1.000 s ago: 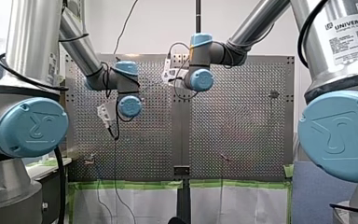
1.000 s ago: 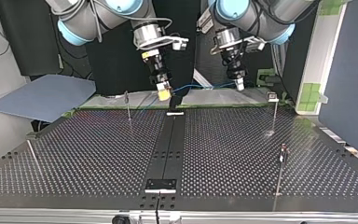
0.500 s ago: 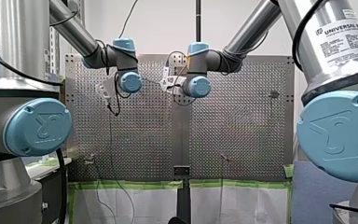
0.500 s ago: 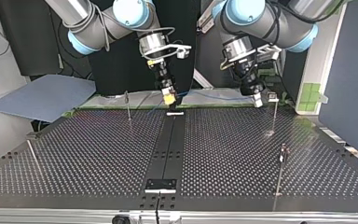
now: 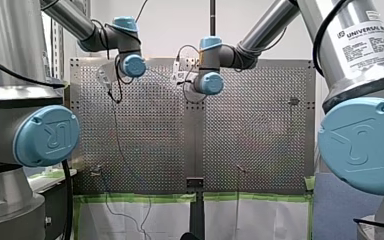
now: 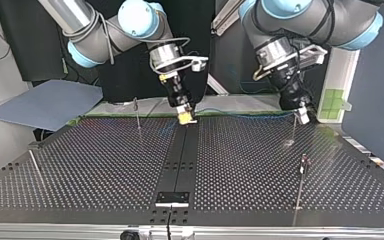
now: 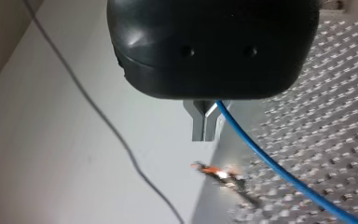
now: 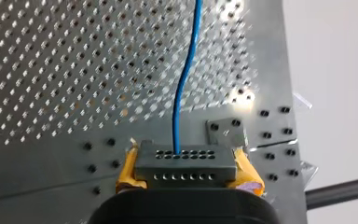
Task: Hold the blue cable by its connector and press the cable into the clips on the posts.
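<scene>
**Top view: blue cable (image 6: 245, 115) stretching between my right gripper (image 6: 185, 117) and my left gripper (image 6: 302, 112)**

At the view's left a thin slanting post (image 6: 35, 169) is rising near the edge of the perforated table (image 6: 95, 170), and a second post (image 6: 137, 114) is standing toward the far edge. Their tips are too small to read.

Just right of that post, my right gripper is reaching down over the table's far edge. The right wrist view is showing its yellow pads (image 8: 127, 171) clamping a grey connector (image 8: 185, 165) from both sides, with the cable leaving the connector's row of holes.

In the top view the cable is showing only as a faint blue line along the far edge, leading right to my left gripper, whose tips are hard to make out there. The left wrist view is showing its metal fingers (image 7: 198, 122) pressed together with the cable emerging from between them. The pinch point itself is lying hidden under the black gripper body. Ahead of the fingers a small orange-tinged clip (image 7: 219, 171) is appearing blurred.

Directly below my left gripper a far right post (image 6: 294, 127) is standing with its top covered, and a near right post (image 6: 301, 175) is standing closer to the camera.

In the front view both grippers are sitting hidden behind the wrists.
</scene>
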Controlling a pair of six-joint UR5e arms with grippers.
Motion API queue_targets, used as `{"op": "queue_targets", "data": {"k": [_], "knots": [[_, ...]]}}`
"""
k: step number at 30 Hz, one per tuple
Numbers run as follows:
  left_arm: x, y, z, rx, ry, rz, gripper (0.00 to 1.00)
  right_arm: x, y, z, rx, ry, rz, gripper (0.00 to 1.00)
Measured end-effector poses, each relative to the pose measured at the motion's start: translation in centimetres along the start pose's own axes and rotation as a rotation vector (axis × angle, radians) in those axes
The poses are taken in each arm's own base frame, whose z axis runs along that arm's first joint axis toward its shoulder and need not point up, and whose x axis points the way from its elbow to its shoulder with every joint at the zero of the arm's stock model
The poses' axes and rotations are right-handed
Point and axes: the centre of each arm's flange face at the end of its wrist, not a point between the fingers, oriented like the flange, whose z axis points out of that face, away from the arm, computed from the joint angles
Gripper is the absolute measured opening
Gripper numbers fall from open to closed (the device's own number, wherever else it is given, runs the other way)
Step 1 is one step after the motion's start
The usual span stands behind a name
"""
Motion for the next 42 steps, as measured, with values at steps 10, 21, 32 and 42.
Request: {"op": "queue_targets", "data": {"k": [10,21,32,42], "knots": [[-4.2,0.4,1.0,-0.004,-0.027,0.021,0.00,2.7,-1.6,1.3,0.041,0.006,0.003,0.00],[-3.4,3.0,3.3,-0.018,0.041,0.103,0.00,6.1,-3.8,2.6,0.072,0.041,0.005,0.00],[-2.1,5.0,6.5,-0.039,0.118,0.183,0.00,7.7,-5.0,3.2,0.077,0.075,0.011,0.00],[-2.8,4.6,8.9,0.006,0.141,0.196,0.00,4.2,-5.3,3.8,0.075,0.029,0.006,0.00]]}}
